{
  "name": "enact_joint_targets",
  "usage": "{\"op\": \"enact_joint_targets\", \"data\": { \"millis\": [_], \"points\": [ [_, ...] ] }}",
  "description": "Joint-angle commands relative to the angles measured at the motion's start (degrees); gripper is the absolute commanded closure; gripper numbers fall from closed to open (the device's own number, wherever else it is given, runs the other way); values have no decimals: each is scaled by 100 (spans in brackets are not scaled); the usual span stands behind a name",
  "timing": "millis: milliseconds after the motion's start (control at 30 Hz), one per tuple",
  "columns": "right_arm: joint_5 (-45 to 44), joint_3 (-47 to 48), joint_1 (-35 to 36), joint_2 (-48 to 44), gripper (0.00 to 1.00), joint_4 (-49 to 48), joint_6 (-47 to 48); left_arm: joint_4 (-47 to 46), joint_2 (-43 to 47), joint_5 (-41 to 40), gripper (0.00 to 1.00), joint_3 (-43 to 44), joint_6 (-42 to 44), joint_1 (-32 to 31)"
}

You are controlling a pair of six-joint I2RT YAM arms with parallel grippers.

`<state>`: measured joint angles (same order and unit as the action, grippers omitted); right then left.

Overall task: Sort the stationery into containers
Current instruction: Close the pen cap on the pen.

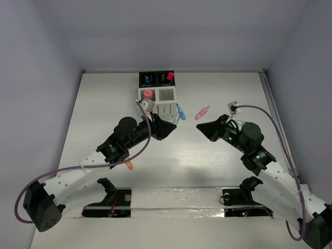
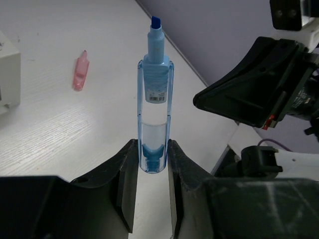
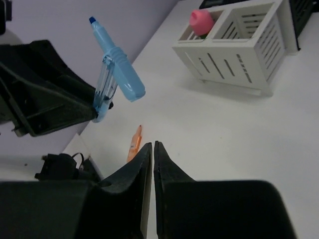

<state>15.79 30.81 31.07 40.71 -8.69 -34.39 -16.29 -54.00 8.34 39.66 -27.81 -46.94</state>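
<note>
Two jaws of the left gripper (image 2: 152, 149) pinch the lower end of a translucent pale-blue pen (image 2: 155, 89), holding it off the white table (image 2: 50, 129), near the white slotted cups (image 3: 249, 55). The right gripper (image 3: 152, 147) has its jaws pressed together, holding nothing. A pastel pink pen (image 2: 79, 71) lies apart on the table.

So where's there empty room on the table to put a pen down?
Bare table left of the cups, out to the left edge. More beyond the pink pen, toward the right edge. Crowded in front of the cups, where the left claw holding the blue pen faces the right claw.
</note>
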Motion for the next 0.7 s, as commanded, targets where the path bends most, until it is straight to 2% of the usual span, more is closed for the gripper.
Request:
{"op": "enact_joint_targets", "data": {
  "millis": [0, 67, 100, 200, 233, 433, 667],
  "points": [
    [863, -145, -31, 261, 89, -1169, 292, -717, 117, 1177, 100, -178, -645, 378],
    [1170, -206, -31, 358, 81, -1608, 416, -761, 170, 1519, 100, -195, -760, 509],
    [1198, -242, -31, 420, 69, -1766, 424, -787, 196, 1617, 100, -204, -813, 510],
    [1391, -303, -31, 560, 50, -2215, 705, -814, 267, 1934, 100, -204, -1006, 615],
    [1409, -295, -31, 604, 48, -2303, 889, -840, 284, 2022, 100, -204, -1094, 616],
    [1620, -136, -31, 842, 45, -2330, 1487, -884, 346, 2321, 100, -231, -1341, 616],
    [2032, 39, -31, 1044, 44, -2365, 1436, -946, 390, 2348, 100, -309, -1455, 668]
  ]
}}
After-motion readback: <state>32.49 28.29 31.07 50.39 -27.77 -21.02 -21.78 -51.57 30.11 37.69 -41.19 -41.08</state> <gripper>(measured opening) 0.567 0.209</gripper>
